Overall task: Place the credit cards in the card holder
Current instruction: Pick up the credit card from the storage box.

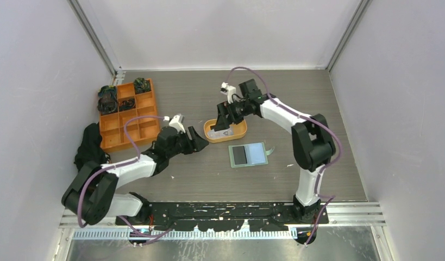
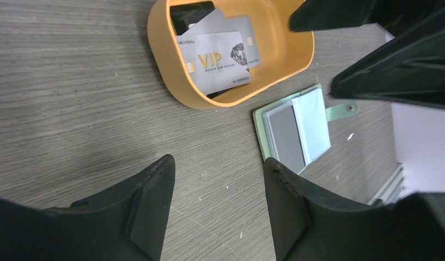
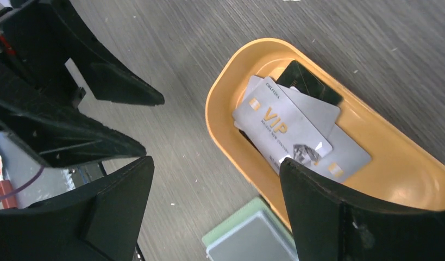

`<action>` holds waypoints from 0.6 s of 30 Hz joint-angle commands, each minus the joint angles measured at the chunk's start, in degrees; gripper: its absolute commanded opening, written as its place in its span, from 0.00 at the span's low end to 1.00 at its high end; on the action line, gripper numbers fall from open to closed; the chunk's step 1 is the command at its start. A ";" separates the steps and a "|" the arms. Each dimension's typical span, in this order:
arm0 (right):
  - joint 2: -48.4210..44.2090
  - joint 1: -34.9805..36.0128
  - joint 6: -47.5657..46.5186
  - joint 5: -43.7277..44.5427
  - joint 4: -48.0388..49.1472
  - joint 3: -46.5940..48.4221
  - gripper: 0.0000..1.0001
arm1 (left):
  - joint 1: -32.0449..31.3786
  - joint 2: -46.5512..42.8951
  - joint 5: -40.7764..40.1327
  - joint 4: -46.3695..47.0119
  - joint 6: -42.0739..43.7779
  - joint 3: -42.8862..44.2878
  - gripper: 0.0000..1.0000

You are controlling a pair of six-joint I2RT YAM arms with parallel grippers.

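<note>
With our left tool and right tool both spread apart and empty, we judge nothing stowed yet: the credit cards lie heaped in the orange tray just under the right tool, the card holder open on the worktop just beyond the left tool.

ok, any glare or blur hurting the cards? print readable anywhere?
Left wrist: VIP card is sharp, its print legible, with no glare. Right wrist: the same card is also readable and evenly lit. Top external: the orange tray is small, the cards are only pale patches with no print resolvable, and the shadows are soft.
</note>
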 commanded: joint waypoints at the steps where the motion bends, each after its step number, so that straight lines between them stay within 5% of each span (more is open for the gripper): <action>1: 4.77 1.67 3.41 4.31 1.94 5.60 0.87 | 2.94 3.60 7.97 8.72 -4.57 2.10 0.60; 7: 9.51 2.72 4.64 10.20 -1.60 9.53 0.67 | 3.93 8.40 7.36 7.73 -5.94 4.47 0.56; 18: 13.24 3.18 4.26 16.11 -5.84 11.53 0.65 | 3.95 17.49 6.47 -1.04 -4.97 13.88 0.37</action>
